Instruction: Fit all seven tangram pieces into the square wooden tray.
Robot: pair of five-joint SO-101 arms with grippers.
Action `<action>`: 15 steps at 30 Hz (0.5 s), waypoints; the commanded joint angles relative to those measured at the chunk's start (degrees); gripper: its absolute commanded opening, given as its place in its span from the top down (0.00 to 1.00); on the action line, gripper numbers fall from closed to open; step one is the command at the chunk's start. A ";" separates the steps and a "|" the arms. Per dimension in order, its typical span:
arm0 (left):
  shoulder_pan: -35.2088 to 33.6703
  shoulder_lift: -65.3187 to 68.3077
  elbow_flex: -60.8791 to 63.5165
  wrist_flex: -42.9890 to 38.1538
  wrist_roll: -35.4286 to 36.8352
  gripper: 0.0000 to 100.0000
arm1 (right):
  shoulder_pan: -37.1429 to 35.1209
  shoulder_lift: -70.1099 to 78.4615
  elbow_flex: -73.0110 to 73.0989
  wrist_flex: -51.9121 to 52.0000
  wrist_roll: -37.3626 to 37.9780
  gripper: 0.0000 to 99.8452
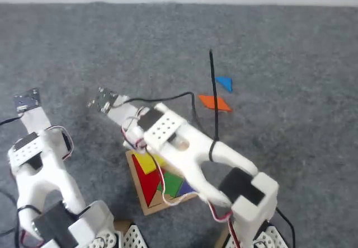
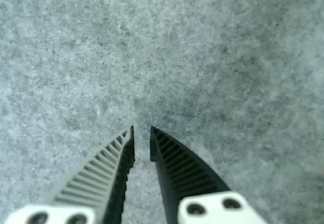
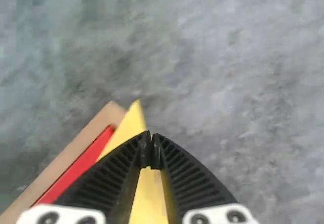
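High view: the square wooden tray (image 1: 137, 185) lies on the grey counter (image 1: 291, 46) under the right arm (image 1: 184, 147). Four pieces are seen inside it: a yellow piece (image 1: 146, 162) at the far corner, a red piece (image 1: 146, 185) beside the rim, a green piece (image 1: 172, 182) and a purple piece (image 1: 187, 190) next to the green one. An orange piece (image 1: 215, 103) and a blue piece (image 1: 224, 83) lie outside on the counter, close together and well apart from the tray. The left arm (image 1: 39, 164) stands off to the tray's side.

Right wrist view: the right gripper (image 3: 151, 144) has its jaws pressed together directly over the yellow piece (image 3: 132, 124), whose tip sits at the tray (image 3: 76, 148) corner; contact with the piece cannot be confirmed. The red piece (image 3: 81, 163) lies along the rim.

Left wrist view: the left gripper (image 2: 142, 131) is narrowly spread over bare counter (image 2: 212, 57), with nothing between its jaws.
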 commanded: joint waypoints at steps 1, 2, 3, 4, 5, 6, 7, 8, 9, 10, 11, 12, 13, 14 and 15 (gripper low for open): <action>0.35 -2.64 -0.22 -0.53 -0.62 0.95 | -1.63 -8.22 4.31 -0.04 0.53 0.99; 0.35 -2.64 -0.22 -0.53 -0.62 0.95 | -1.63 -10.42 6.68 -0.75 0.44 0.99; 0.35 -2.64 -0.22 -0.53 -0.62 0.95 | -1.63 -13.05 9.41 -2.15 0.44 0.99; 0.44 -2.64 -0.22 -0.53 -0.62 0.95 | -1.63 -16.13 12.57 -3.65 0.44 0.99; 0.44 -2.64 -0.22 -0.53 -0.62 0.95 | -1.63 -19.47 15.91 -5.14 0.62 0.99; 0.44 -2.64 -0.22 -0.53 -0.62 0.95 | -1.71 -22.81 19.16 -6.64 0.79 0.99; 0.44 -2.64 -0.22 -0.53 -0.62 0.95 | -2.07 -26.07 22.51 -8.13 0.79 0.99; 0.44 -2.64 -0.22 -0.53 -0.62 0.95 | -2.77 -28.88 25.32 -9.36 0.79 0.99; 0.44 -2.64 -0.22 -0.53 -0.62 0.95 | -3.38 -31.43 27.96 -10.51 0.70 0.97; 0.44 -2.64 -0.22 -0.53 -0.62 0.95 | -3.91 -33.19 30.07 -11.65 0.44 0.92; 0.44 -2.64 -0.22 -0.53 -0.62 0.95 | -4.35 -33.89 31.47 -12.53 0.44 0.87; 0.44 -2.64 -0.22 -0.53 -0.62 0.95 | -4.97 -34.07 32.00 -12.88 0.44 0.82; 0.44 -2.64 -0.22 -0.53 -0.62 0.95 | -5.41 -33.71 32.00 -13.14 0.35 0.78; 0.44 -2.64 -0.22 -0.53 -0.62 0.95 | -5.67 -32.92 31.74 -13.41 -0.35 0.78; 0.44 -2.64 -0.22 -0.53 -0.62 0.95 | -5.76 -31.78 30.95 -13.93 -1.76 0.78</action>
